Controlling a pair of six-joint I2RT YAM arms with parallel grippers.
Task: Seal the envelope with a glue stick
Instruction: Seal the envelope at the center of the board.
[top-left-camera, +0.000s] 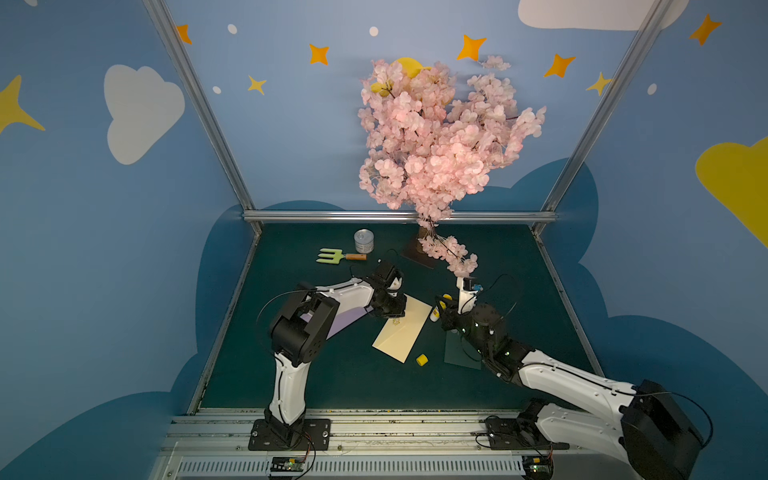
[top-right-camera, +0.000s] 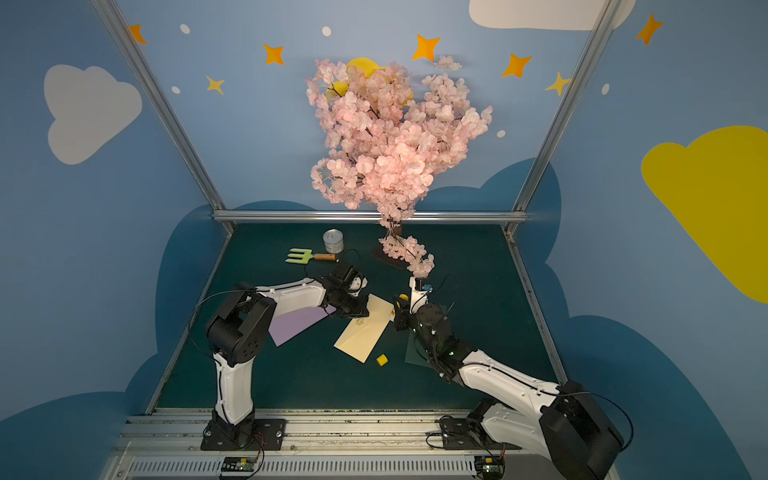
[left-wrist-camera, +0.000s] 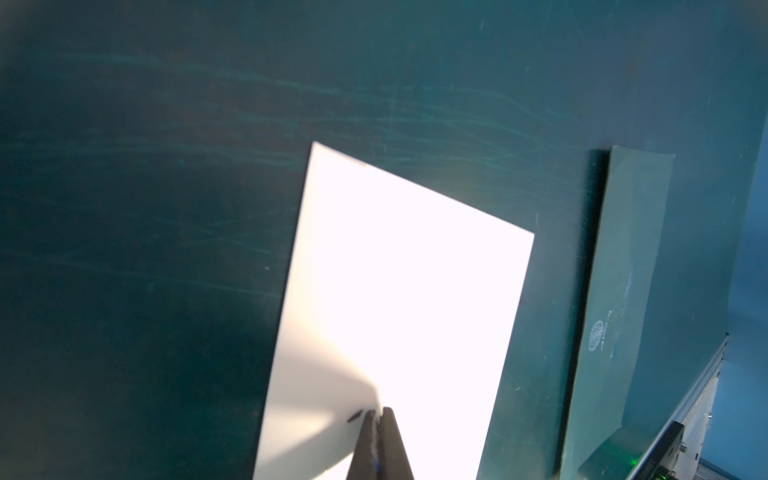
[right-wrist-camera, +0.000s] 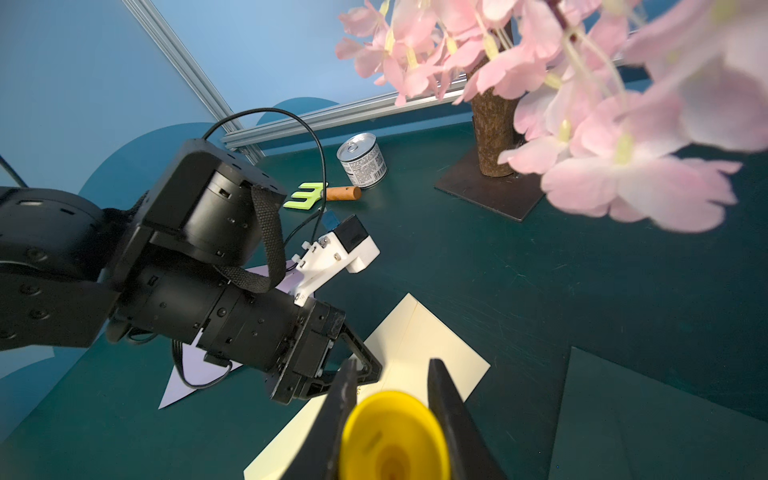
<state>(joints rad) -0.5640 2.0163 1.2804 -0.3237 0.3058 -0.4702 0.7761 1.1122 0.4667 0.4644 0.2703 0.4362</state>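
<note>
The cream envelope (top-left-camera: 401, 338) (top-right-camera: 360, 340) lies slanted mid-table, its flap folded down to the gold emblem. My left gripper (top-left-camera: 395, 318) (top-right-camera: 360, 318) is shut, its tips resting on the envelope (left-wrist-camera: 407, 270) by the emblem; the left wrist view shows the left gripper (left-wrist-camera: 379, 411) with jaws together. My right gripper (top-left-camera: 441, 308) (top-right-camera: 397, 309) is shut on the yellow glue stick (top-left-camera: 436, 313) (top-right-camera: 392, 315) at the envelope's right edge, white end pointing down. In the right wrist view, the right gripper (right-wrist-camera: 392, 365) clamps the glue stick (right-wrist-camera: 395, 436) over the envelope (right-wrist-camera: 428, 336). A yellow cap (top-left-camera: 422, 360) (top-right-camera: 382, 360) lies loose nearby.
A lilac envelope (top-left-camera: 345, 322) (top-right-camera: 295, 324) lies under the left arm. A dark green envelope (top-left-camera: 461, 353) (left-wrist-camera: 623, 291) lies under the right arm. A tin can (top-left-camera: 364, 242), a green garden fork (top-left-camera: 332, 255) and a blossom tree (top-left-camera: 432, 137) stand behind; a low branch (top-left-camera: 457, 257) hangs over the right wrist.
</note>
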